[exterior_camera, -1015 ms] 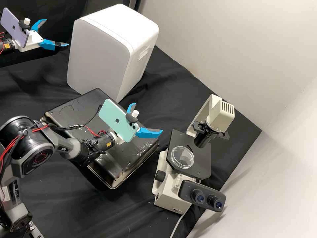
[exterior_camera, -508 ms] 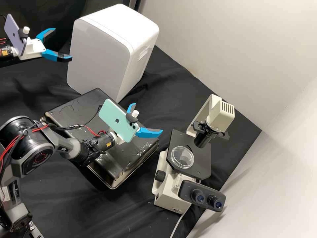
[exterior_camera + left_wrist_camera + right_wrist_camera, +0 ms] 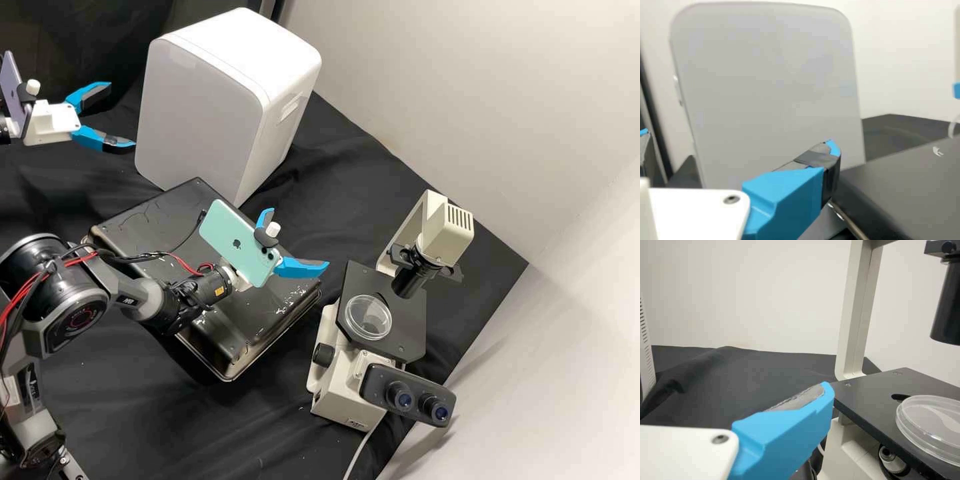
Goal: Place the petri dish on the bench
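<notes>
The right gripper (image 3: 299, 238) hangs near the microscope (image 3: 347, 393), its blue fingers spread wide and touching nothing. The petri dish (image 3: 369, 317) lies on the black stage (image 3: 408, 337). The left gripper (image 3: 119, 115), likewise parted and empty, is beside the white box (image 3: 220, 100)

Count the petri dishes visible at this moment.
1. The petri dish lies on the microscope's black stage, below the lamp head. Another could be hidden behind the white box.
</notes>
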Robot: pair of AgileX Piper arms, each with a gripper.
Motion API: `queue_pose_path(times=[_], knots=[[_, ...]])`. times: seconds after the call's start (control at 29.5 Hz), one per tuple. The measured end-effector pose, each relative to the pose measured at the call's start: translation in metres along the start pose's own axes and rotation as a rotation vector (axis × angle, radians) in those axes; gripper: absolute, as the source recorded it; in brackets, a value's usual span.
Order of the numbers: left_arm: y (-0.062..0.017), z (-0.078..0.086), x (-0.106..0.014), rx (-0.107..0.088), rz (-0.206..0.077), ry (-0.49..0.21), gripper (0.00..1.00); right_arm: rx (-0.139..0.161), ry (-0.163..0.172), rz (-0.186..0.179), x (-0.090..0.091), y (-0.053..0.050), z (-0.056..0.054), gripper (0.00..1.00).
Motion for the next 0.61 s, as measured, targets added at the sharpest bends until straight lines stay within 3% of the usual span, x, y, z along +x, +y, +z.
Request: queue_pose_path(times=[0.24,0.34,0.37,0.47,0.61], knots=[[-0.0093,0.011,-0.009,0.003,-0.045,-0.057,1.0,0.0,0.0,0.0,0.0,0.0,0.0,1.0],[-0.0095,0.014,-0.013,0.014,-0.049,-0.085,1.0,0.0,0.0,0.0,0.0,0.0,0.0,1.0],[-0.0096,0.016,-0.014,0.023,-0.052,-0.102,1.0,0.0,0.0,0.0,0.0,0.0,0.0,1.0],[-0.0093,0.022,-0.02,0.086,-0.055,-0.181,1.0,0.0,0.0,0.0,0.0,0.0,0.0,1.0],[-0.0113,0.029,-0.023,0.152,-0.065,-0.265,1.0,0.0,0.0,0.0,0.0,0.0,0.0,1.0]])
